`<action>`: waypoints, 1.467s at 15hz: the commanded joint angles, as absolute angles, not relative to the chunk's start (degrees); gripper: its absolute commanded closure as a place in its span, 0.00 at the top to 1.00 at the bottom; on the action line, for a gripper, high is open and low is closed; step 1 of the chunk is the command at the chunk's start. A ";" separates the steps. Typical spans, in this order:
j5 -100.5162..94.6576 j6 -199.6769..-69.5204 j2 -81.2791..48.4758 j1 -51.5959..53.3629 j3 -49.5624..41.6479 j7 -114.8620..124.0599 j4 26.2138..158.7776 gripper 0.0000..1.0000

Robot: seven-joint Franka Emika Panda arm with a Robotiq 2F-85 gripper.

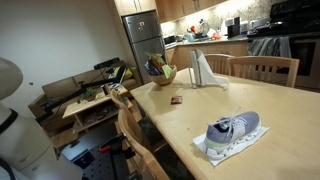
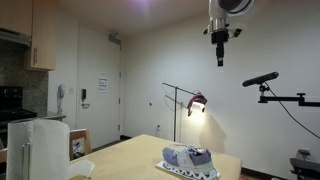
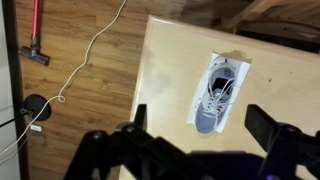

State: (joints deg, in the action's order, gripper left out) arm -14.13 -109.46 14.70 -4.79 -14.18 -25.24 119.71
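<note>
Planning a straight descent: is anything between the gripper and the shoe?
No, only open air between gripper and shoe, seen in an exterior view.

Knit cloth shoe (image 1: 233, 130), lying on a smooth pale wood table (image 1: 190, 112); floor (image 3: 80, 100) of glossy wood planks

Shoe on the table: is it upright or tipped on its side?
Upright. The shoe sits sole-down on a white sheet; in the wrist view its laces face up toward the camera.
</note>
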 commanded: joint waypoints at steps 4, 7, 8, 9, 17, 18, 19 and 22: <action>-12.13 -107.90 14.02 -5.32 -13.47 -27.69 117.99 1.00; -12.04 -109.38 10.76 -4.43 -13.11 -31.55 117.23 1.00; -11.86 -110.07 9.38 -4.15 -12.98 -33.33 117.09 1.00; -11.95 -111.08 7.75 -3.93 -12.78 -35.37 116.78 1.00; -17.21 -114.99 -5.41 -5.23 -9.43 -38.04 112.20 1.00; -18.14 -114.65 -6.74 -5.32 -9.19 -37.84 111.48 1.00; -19.25 -114.49 -8.33 -5.41 -8.93 -37.30 110.44 1.00; -22.06 -115.04 -11.93 -5.71 -8.31 -36.09 108.06 1.00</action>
